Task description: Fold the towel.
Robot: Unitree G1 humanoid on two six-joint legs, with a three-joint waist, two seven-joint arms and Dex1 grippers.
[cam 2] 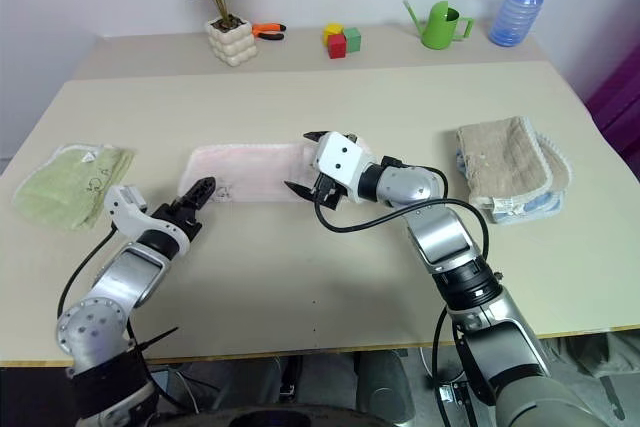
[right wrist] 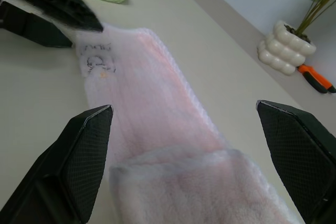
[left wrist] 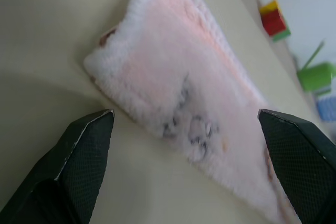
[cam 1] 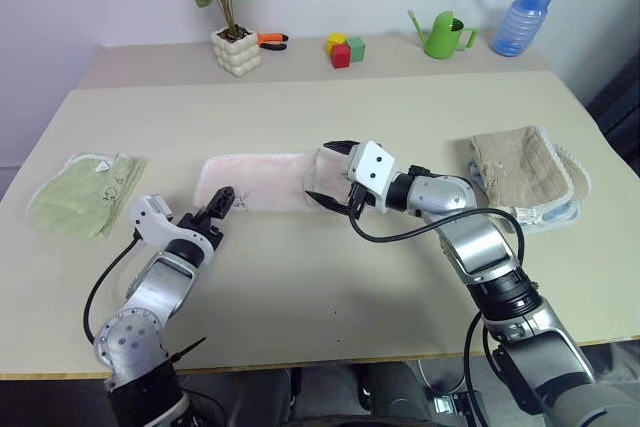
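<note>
Pink towel (cam 1: 262, 185) flat on the table (cam 1: 300, 277), both sets of fingers apart and empty.

From the head views: lay as a long folded strip mid-table, right end doubled over; left gripper (cam 1: 222, 203) at its left end, right gripper (cam 1: 335, 175) over its folded right end; green towel (cam 1: 85, 193) far left, beige towel (cam 1: 522, 173) far right; plant pot (cam 1: 236, 50), toy blocks (cam 1: 346, 49), watering can (cam 1: 443, 35) and spray bottle (cam 1: 519, 21) along the back. From the left wrist: spread black fingers (left wrist: 79, 150) framed the corner bearing the dark printed mark, not touching. From the right wrist: wide-open fingers (right wrist: 84, 150) above the folded-over end, orange pliers (right wrist: 317, 80) by the pot.
</note>
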